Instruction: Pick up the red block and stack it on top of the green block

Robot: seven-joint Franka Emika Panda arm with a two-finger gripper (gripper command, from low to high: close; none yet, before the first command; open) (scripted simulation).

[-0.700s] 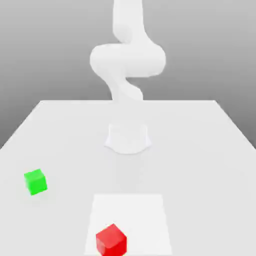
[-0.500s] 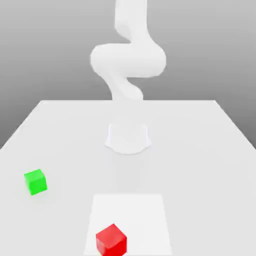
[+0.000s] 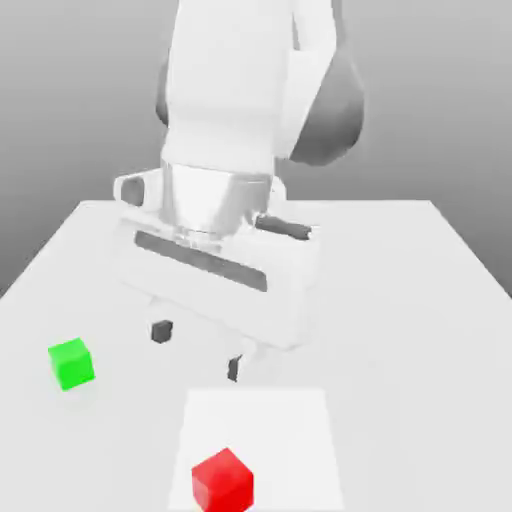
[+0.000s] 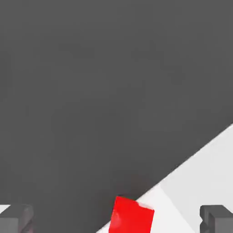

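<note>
since the earlier exterior views, where only the upright arm was seen at the back of the desk, the arm has been swung forward and its hand is now seen large in the middle of the exterior view, above the desk. the end effector [image 3: 197, 350] is pointed downward with its jaws spread wide and nothing between them; one dark fingertip [image 3: 161, 331] is seen nearer the green block, the other [image 3: 235, 369] nearer the red block. in the hand view the two fingertips [image 4: 16, 219] are seen far apart, with the red block [image 4: 132, 217] lying between them but well below, untouched.

taking the red block [image 3: 222, 480] as landmark: it is rested on a paler square patch [image 3: 290, 430] of the desk [image 3: 400, 300], at the near edge of the exterior view, and it is seen turned so that one corner faces the camera. the end effector is hung behind and above it, apart from it. the green block [image 3: 71, 363] is placed on the desk well apart from the red block, toward the exterior view's left and somewhat farther back, outside the pale patch. the green block is left bare on top.
</note>
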